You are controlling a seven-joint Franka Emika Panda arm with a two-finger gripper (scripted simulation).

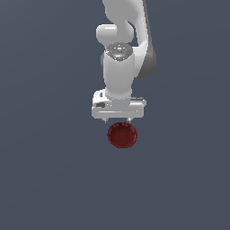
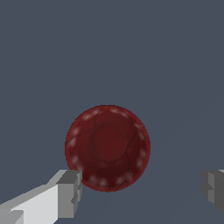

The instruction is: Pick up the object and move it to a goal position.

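The object is a small dark red round bowl point(image 1: 122, 134) with a ribbed rim, lying on the flat grey-blue surface. In the wrist view the bowl point(image 2: 107, 147) fills the middle of the picture. My gripper point(image 1: 117, 120) hangs just above and behind the bowl in the exterior view, with its two short fingertips pointing down. In the wrist view the gripper point(image 2: 142, 188) is open: one finger point(image 2: 68, 192) is beside the bowl's edge, the other finger point(image 2: 214, 188) is far off to the other side. Nothing is held.
The white arm point(image 1: 121, 49) rises above the gripper. The plain grey-blue surface point(image 1: 45, 157) spreads all around the bowl. No goal marker shows.
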